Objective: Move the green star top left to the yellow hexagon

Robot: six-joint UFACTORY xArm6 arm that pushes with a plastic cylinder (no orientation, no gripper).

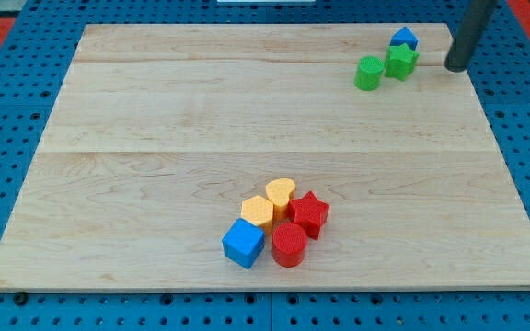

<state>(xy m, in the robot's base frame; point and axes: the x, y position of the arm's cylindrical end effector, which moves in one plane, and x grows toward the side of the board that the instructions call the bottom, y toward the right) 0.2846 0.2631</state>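
The green star (400,61) lies near the view's top right corner of the wooden board, touching a green cylinder (368,73) on its left and close below a blue block (404,39). The yellow hexagon (258,211) sits in a cluster at the view's bottom centre. My tip (455,66) is just right of the green star, a short gap apart from it, near the board's right edge.
Around the yellow hexagon are a yellow heart (281,193), a red star (309,213), a red cylinder (289,245) and a blue cube (243,243). The wooden board (155,138) rests on a blue pegboard table.
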